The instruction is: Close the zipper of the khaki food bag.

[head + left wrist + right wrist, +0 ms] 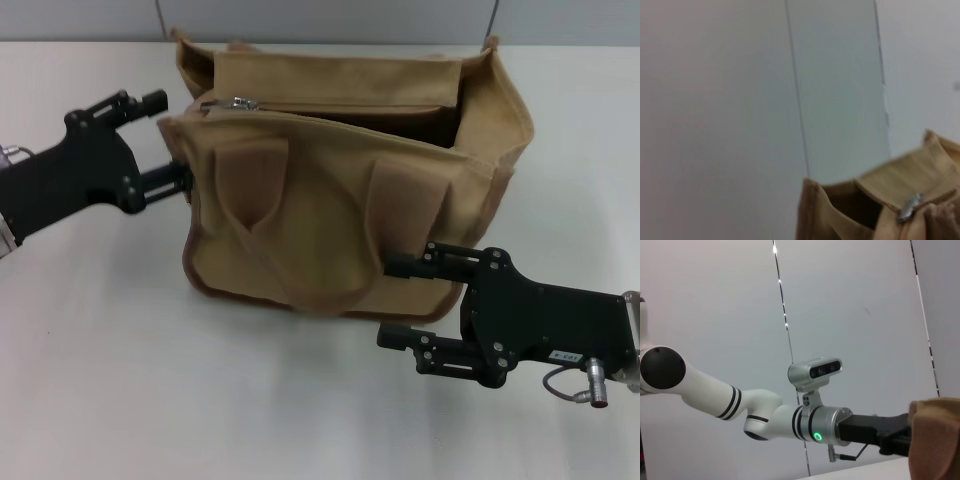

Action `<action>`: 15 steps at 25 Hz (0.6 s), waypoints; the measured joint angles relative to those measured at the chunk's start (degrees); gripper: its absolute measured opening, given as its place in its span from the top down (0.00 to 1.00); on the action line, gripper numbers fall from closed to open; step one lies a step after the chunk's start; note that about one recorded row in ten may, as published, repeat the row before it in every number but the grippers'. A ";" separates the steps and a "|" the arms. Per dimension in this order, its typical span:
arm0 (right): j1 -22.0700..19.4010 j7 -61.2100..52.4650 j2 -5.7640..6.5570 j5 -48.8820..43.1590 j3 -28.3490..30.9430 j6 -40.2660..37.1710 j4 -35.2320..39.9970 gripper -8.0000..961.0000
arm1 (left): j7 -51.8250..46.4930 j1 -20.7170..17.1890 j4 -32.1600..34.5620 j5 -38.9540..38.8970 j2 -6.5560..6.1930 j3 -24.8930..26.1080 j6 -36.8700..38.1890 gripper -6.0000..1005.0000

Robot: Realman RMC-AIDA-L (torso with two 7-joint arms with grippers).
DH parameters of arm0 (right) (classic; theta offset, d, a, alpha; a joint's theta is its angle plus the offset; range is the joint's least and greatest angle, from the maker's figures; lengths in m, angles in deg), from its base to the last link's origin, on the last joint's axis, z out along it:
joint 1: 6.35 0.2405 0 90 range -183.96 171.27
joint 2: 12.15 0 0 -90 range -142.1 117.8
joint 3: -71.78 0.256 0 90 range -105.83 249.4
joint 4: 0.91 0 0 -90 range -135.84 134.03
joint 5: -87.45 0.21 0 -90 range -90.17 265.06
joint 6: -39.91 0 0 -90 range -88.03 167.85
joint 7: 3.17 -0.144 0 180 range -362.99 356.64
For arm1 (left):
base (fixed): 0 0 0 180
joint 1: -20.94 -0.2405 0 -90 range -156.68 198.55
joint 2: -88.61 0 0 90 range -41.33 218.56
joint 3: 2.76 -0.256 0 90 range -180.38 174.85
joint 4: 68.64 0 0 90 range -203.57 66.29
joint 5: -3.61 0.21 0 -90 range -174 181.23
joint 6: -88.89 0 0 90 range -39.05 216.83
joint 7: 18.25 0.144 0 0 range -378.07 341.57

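The khaki food bag (340, 190) stands on the white table with its top mouth gaping at the right end. The zipper (350, 107) runs along the top, and its silver pull (238, 102) sits at the bag's left end. My left gripper (170, 140) is open at the bag's left end, with its lower finger touching the side. My right gripper (388, 300) is open at the bag's front lower right corner, with its upper finger against the fabric. The left wrist view shows the bag's end (900, 180) and the pull (910, 207). The right wrist view shows a bag corner (935, 440).
The white table (130, 380) spreads around the bag on all sides. Grey wall panels (330, 20) rise just behind the bag. The right wrist view shows my left arm (765, 415) reaching toward the bag.
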 joint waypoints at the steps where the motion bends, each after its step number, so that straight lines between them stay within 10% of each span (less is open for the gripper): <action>1: 0.04 0.00 0.00 0.01 0.00 0.00 0.00 0.30 | 0.04 0.10 -0.34 -1.24 0.02 -0.02 -0.08 0.25; 15: 0.09 0.09 -0.04 0.61 -0.03 -0.53 -1.59 0.30 | 1.37 0.81 -3.49 -10.87 0.13 -1.30 -3.41 0.26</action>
